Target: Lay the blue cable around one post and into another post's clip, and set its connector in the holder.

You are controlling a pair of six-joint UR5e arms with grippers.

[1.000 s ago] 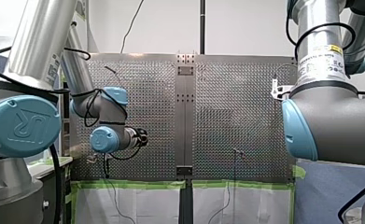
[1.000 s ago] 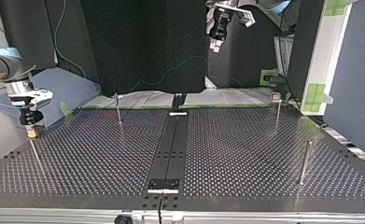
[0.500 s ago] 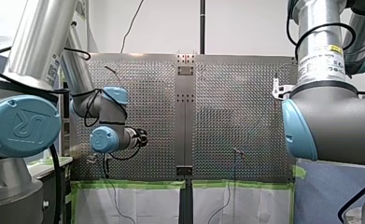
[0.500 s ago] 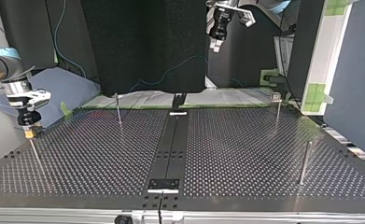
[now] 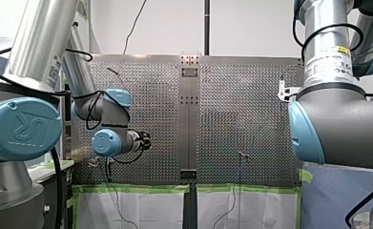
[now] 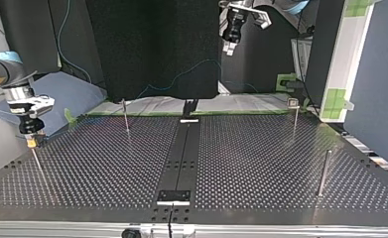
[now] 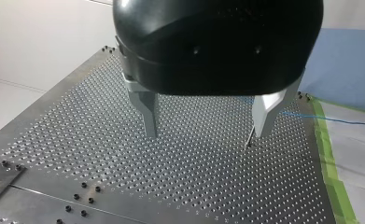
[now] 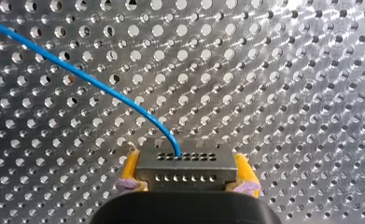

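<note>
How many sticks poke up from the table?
4. Top view: a thin post below my right gripper; a second post far back at left; a clip post far back at right; a thick post nearer at right. More may hide.

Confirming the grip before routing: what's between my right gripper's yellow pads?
The black connector, clamped by the right gripper, blue cable leaving its face; the right wrist view shows it.

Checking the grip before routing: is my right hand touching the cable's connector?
Touching. The right wrist view shows the right hand with its yellow pads pressed against both ends of the connector, with no gap.
</note>
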